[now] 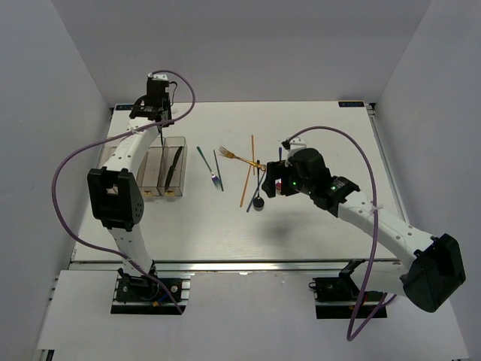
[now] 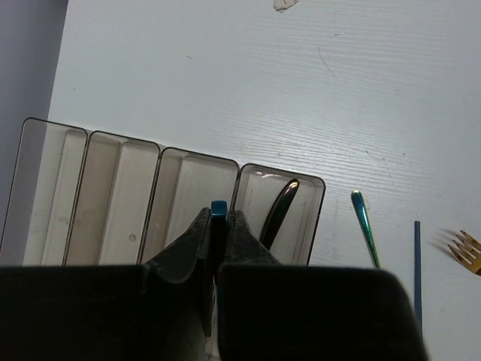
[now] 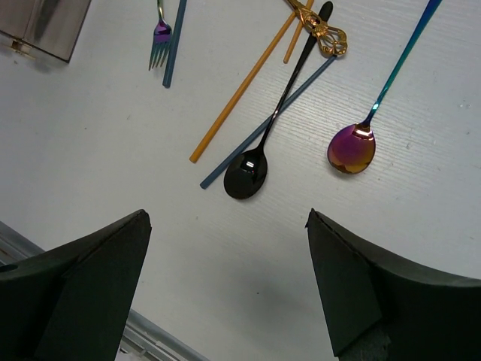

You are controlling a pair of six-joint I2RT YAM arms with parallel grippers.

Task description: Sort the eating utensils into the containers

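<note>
We count four narrow clear plastic bins (image 2: 113, 203) joined in one row. Spoons, two: one glossy black spoon (image 3: 246, 173) and one iridescent spoon with a purple-gold bowl and a blue-teal handle (image 3: 352, 147). Forks, two: one gold fork (image 1: 228, 154) and one fork with purple tines (image 3: 158, 34). We count two slim orange-gold sticks (image 3: 240, 90) (image 3: 289, 51) and two slim blue sticks (image 3: 174, 45) (image 3: 308, 85). We also count one dark glossy utensil (image 2: 278, 214) and one slim blue piece (image 2: 219, 208), its kind unclear to us.
</note>
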